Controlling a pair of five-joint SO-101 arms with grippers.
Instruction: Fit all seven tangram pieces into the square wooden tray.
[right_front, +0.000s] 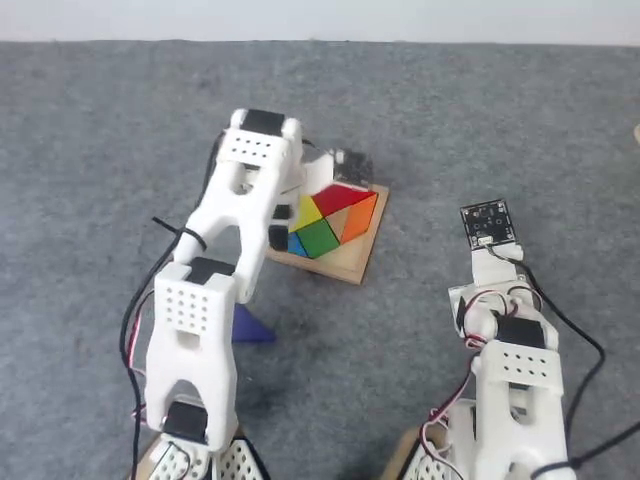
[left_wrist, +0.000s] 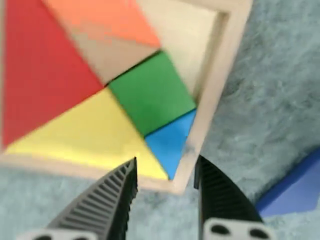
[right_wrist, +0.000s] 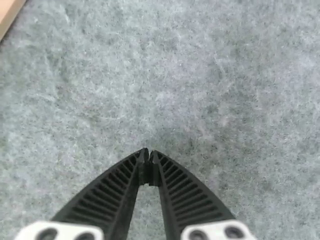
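Wooden tray (left_wrist: 220, 75) with coloured tangram pieces (left_wrist: 150, 92) inside

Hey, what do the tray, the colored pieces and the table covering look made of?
Tray: pale wood, apparently unpainted, matte rim.
Colored pieces: probably painted wood; flat, opaque colors, one left tan.
Table covering: gray felt or carpet, with a fuzzy fibrous surface.

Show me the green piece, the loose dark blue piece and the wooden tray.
green piece (left_wrist: 150, 92), left wrist view, its top face.
loose dark blue piece (right_front: 252, 330), high view, its visible part.
wooden tray (right_front: 343, 266), high view, its near rim.
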